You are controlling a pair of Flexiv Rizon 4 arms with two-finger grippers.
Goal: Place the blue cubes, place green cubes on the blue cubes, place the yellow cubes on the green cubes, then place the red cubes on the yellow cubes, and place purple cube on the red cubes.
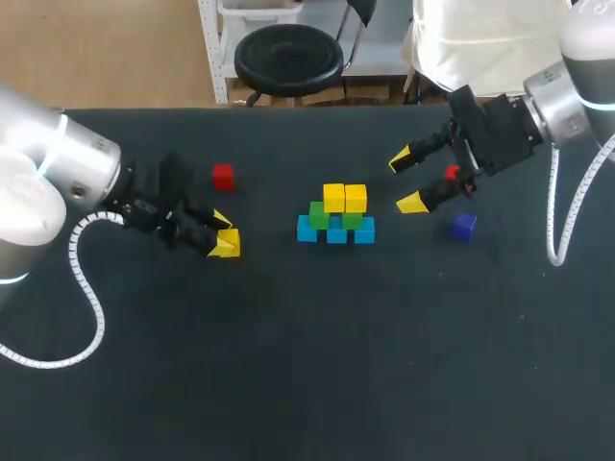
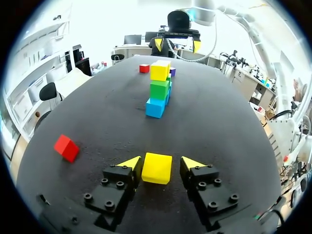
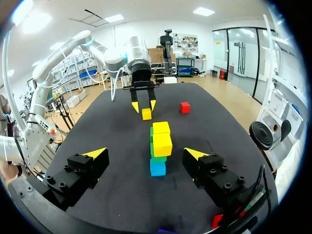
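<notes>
Bench (image 1: 288, 365), dark top. Pyramid near its centre:
- bottom row – three blue cubes (image 1: 336, 233) side by side, running 9 to 3 o'clock in the head view;
- two green cubes (image 1: 320, 213) resting on the blue ones;
- two yellow cubes (image 1: 344, 198) on the green, touching each other.

Loose pieces, all flat on the bench:
- loose yellow cube (image 2: 157, 168), well apart from the pyramid at its 9 o'clock;
- red cube (image 1: 223, 176) at roughly 10 o'clock of the pyramid, and 12 o'clock of the loose yellow cube;
- second red cube (image 1: 451, 173) at 2 o'clock of the pyramid, partly hidden close under the right arm's fingers;
- purple cube (image 1: 464, 226) at 3 o'clock of the pyramid, just beyond the right arm's fingers.

Left gripper (image 2: 161, 163): low at the bench, fingers apart, the loose yellow cube between them – one finger is against it and a narrow gap shows at the other, so it is not clamped.

Right gripper (image 1: 406, 181): fingers spread wide, nothing between them, at 2–3 o'clock of the pyramid and pointing toward it.
</notes>
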